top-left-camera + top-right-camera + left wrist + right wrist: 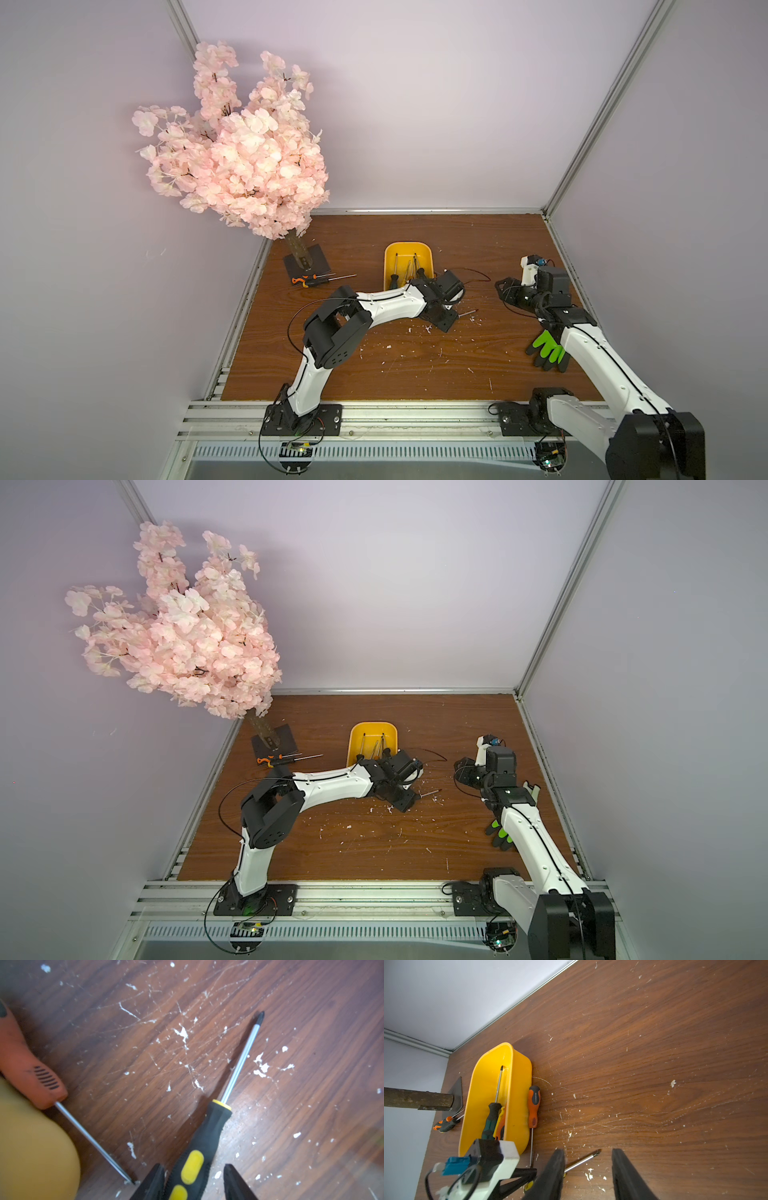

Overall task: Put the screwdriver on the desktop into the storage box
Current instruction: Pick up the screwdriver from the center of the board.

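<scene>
A black screwdriver with yellow inlays (209, 1132) lies on the desktop (415, 365), just right of the yellow storage box (390, 257). Only its shaft tip (467, 312) shows in both top views. My left gripper (193, 1167) is down over its handle, open. One finger (155, 1180) touches the handle and a gap remains at the other side. My right gripper (588, 1151) hangs open and empty farther right, above the desktop. The box (481, 1088) holds several screwdrivers. An orange screwdriver (534, 1105) lies outside against its wall.
Two more orange-black screwdrivers (316, 280) lie by the base plate (305, 259) of the pink blossom tree at the back left. A green-black glove (548, 351) lies under my right arm. A thin dark cable (478, 274) curves to the right of the box. White flecks litter the board.
</scene>
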Robot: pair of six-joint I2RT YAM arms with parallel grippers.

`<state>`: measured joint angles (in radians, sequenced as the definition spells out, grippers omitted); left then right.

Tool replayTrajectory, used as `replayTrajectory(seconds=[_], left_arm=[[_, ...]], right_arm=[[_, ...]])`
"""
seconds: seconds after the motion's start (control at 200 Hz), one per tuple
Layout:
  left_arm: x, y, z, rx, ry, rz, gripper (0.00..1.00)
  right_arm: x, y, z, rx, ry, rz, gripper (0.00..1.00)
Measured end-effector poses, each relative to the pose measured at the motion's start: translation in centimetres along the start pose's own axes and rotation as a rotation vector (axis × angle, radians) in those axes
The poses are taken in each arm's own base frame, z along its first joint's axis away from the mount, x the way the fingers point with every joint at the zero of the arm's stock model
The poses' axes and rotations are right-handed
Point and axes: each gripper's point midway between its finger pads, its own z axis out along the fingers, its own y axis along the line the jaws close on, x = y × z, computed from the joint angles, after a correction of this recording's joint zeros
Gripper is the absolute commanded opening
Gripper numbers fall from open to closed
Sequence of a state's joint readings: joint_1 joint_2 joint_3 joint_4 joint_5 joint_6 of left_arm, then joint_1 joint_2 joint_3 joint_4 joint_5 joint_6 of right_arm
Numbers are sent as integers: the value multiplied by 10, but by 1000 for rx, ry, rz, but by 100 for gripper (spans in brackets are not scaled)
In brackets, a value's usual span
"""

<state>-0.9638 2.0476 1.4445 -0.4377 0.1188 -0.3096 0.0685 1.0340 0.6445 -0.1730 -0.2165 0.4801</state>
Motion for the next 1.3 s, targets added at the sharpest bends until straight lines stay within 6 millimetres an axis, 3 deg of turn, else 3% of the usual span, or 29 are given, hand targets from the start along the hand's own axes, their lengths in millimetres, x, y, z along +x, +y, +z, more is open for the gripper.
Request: replayTrajectory(seconds=[0.29, 0.606, 0.796, 1.026, 1.301], left_arm=[[12, -4, 5, -46, 33, 50, 41], [12, -2, 5, -65, 31, 60, 16], [7, -3, 2, -67, 24, 61, 10], [-19, -7, -22, -72, -58, 55, 7], [-45, -1, -65, -71, -166, 11, 7]], right_arm=[[-1, -1, 0, 3, -3, 2, 43], [-6, -2, -6, 3, -26, 5, 44], [-8, -5, -8, 11, -31, 11, 44], [-12, -4, -9, 15, -41, 15, 44], [-17, 1, -11, -4, -52, 20, 44]])
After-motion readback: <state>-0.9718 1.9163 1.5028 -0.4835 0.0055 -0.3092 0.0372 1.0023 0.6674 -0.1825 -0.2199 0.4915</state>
